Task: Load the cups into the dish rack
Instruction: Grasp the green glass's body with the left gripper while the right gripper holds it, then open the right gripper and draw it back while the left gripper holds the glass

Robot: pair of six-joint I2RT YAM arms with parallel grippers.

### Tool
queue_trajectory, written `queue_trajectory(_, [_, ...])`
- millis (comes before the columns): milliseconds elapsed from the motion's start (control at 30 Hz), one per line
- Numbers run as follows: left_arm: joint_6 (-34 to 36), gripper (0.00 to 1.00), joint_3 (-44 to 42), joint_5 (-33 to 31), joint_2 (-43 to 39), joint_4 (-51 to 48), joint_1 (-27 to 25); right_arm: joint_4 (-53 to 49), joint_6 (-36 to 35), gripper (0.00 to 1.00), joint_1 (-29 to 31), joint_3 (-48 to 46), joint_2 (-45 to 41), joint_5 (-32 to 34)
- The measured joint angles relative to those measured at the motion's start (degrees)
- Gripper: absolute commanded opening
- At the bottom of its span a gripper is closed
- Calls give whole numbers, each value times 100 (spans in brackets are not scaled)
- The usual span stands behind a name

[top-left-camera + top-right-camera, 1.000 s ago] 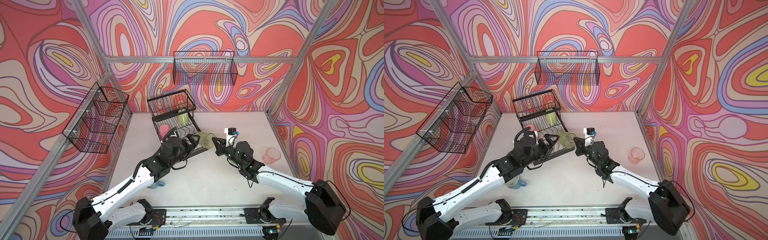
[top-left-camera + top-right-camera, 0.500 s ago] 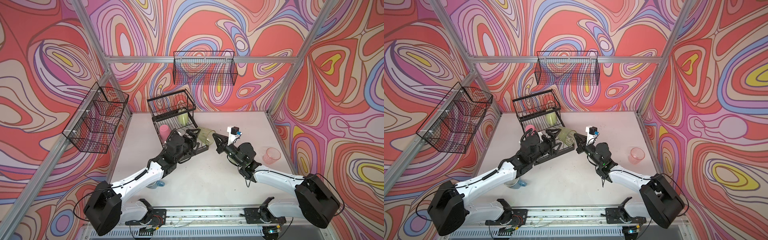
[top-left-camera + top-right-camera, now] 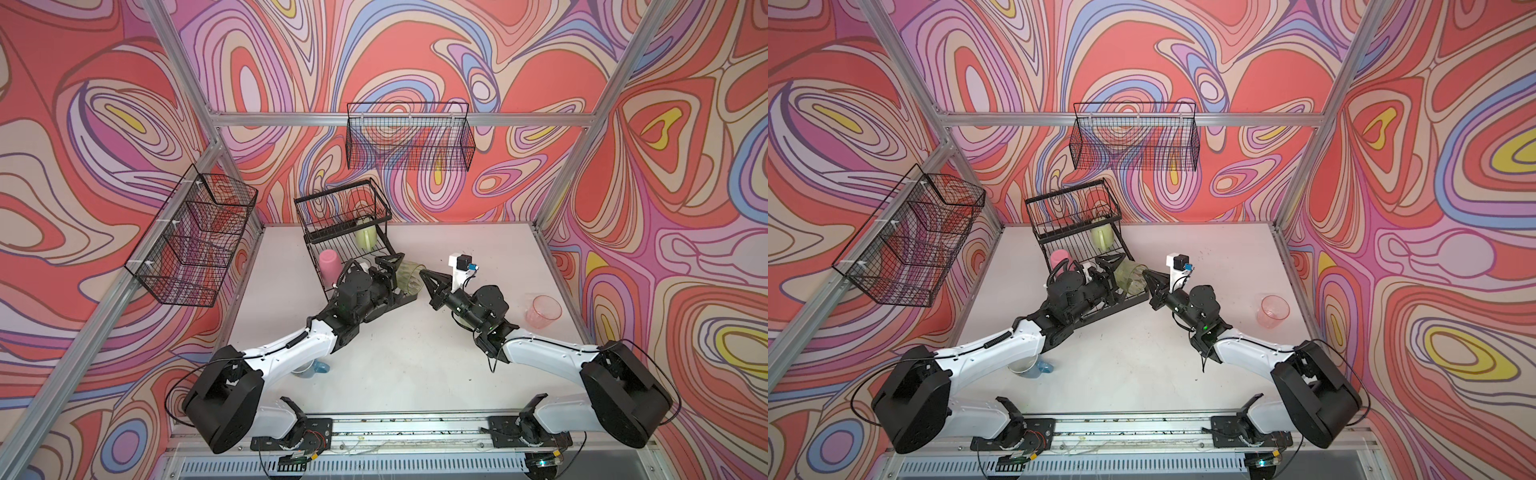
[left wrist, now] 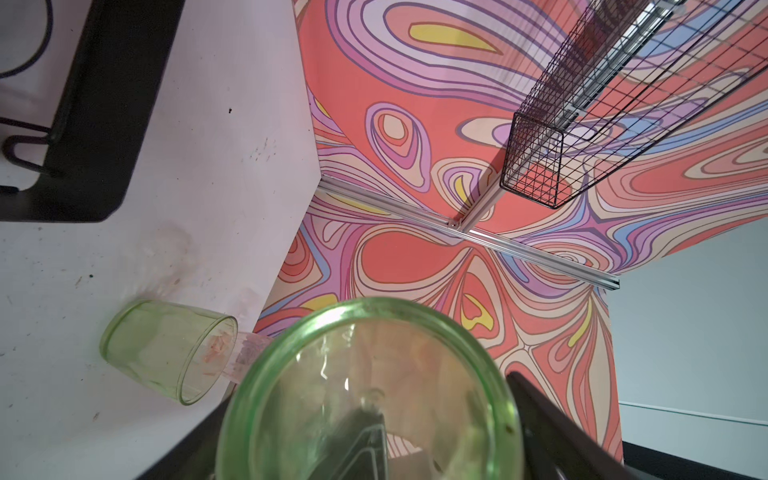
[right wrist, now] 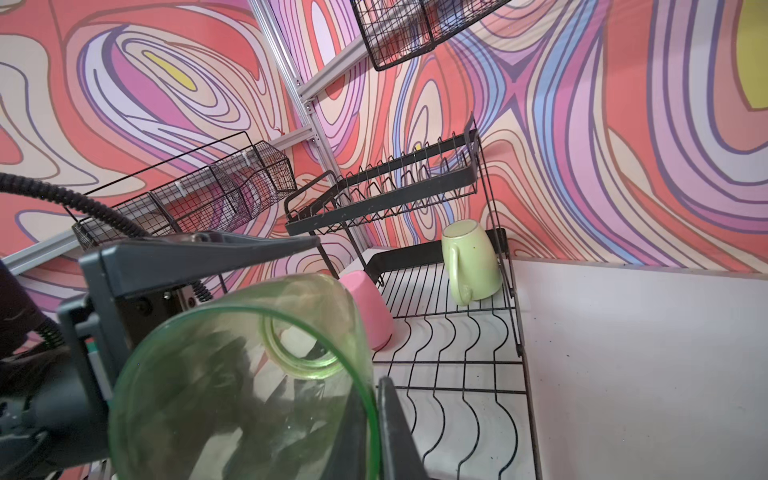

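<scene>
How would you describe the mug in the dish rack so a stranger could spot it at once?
Find the black wire dish rack at the back of the white table. On its lower tray, in the far right corner below the raised upper basket, a pale yellow-green mug stands upside down. Unlike the opaque pink tumbler in the same tray, it has a handle.

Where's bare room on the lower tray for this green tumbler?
Bare wire: the lower tray's middle and front, bordered by the pink tumbler, the yellow-green mug behind, and the side rail. Crowded: beside the pink tumbler, where the left gripper hangs over the tray.
</scene>
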Motion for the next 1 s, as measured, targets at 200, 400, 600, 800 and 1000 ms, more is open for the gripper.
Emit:
queue_trajectory(200, [-7,84,0,94,44,81,26,-155,2,0,-7,118,15,-186])
queue_trajectory(400, [4,80,-15,107,44,155,48,-343,0,0,-42,297,85,-326])
queue_trajectory(600, [24,75,-83,109,42,256,74,-560,0,0,-105,393,85,-501])
queue_trajectory(800, [229,73,-87,90,20,258,81,-774,-7,11,-153,492,85,-649])
queue_trajectory(1000, [822,72,-87,2,-76,87,85,-1202,0,47,-155,686,44,-754])
